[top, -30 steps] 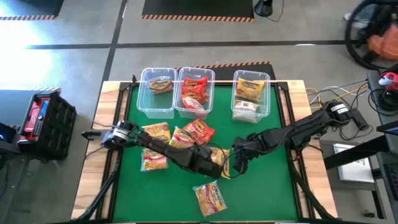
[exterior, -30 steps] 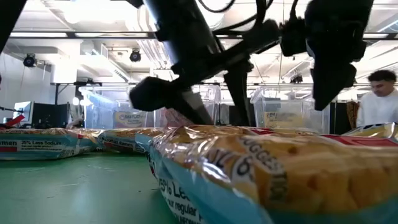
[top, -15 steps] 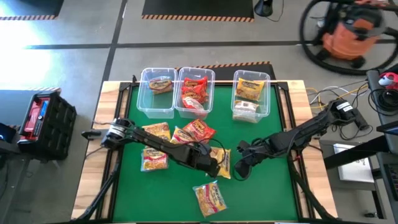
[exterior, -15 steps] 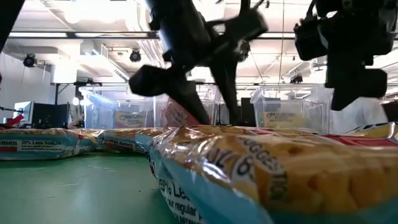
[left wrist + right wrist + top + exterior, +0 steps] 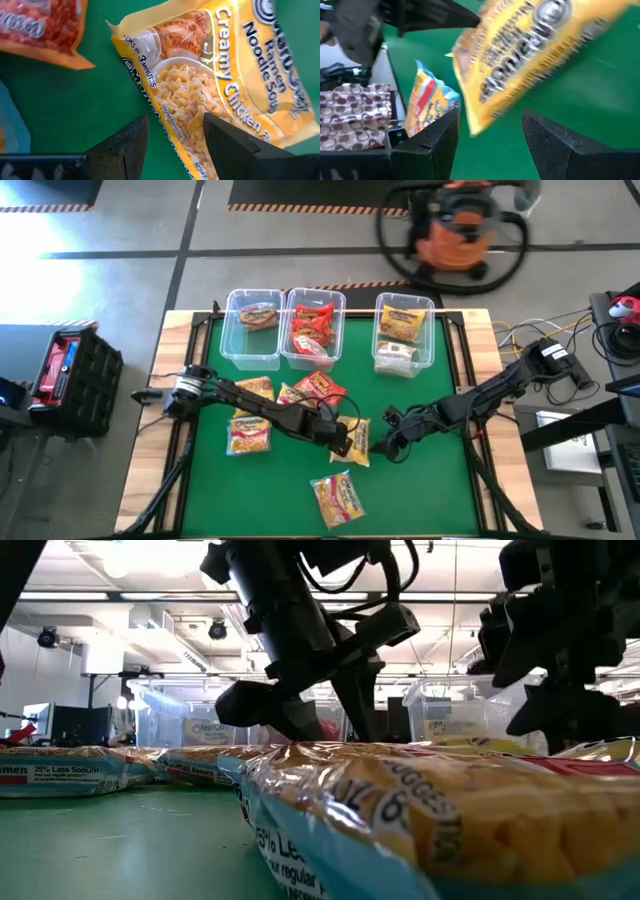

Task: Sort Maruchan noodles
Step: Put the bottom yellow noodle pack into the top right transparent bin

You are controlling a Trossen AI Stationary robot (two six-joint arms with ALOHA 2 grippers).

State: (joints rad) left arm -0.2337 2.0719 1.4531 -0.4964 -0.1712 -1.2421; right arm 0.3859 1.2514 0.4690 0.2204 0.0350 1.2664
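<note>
A yellow Creamy Chicken noodle packet (image 5: 358, 442) (image 5: 225, 75) lies flat on the green mat at mid-table. My left gripper (image 5: 338, 435) (image 5: 175, 130) is open and slants down over the packet's long left edge, with one finger above the mat and the other above the packet. My right gripper (image 5: 383, 448) (image 5: 490, 125) is open just right of the same packet (image 5: 520, 45), with a corner of the packet between its fingers. More noodle packets lie loose on the mat: several at the left (image 5: 250, 392) and one near the front edge (image 5: 340, 498) (image 5: 420, 820). My left gripper slants down from the table's left, its open fingers on either side of the yellow packet's long edge (image 5: 165, 115). I cannot tell whether a fingertip (image 5: 215, 125) touches the packet, which lies flat on the mat.
Three clear bins stand along the far edge: left (image 5: 252, 350), middle (image 5: 314, 360) and right (image 5: 404, 365), each with packets inside. An orange packet (image 5: 40, 30) lies close to the yellow one. Bare mat shows at the right (image 5: 430, 490) and near left.
My right gripper has sunk toward the mat, shifted a little toward the table's front edge, and rolled and tipped up from a steep downward pitch to a shallower slant. My left gripper has moved a little toward the far side, over the yellow packet.
</note>
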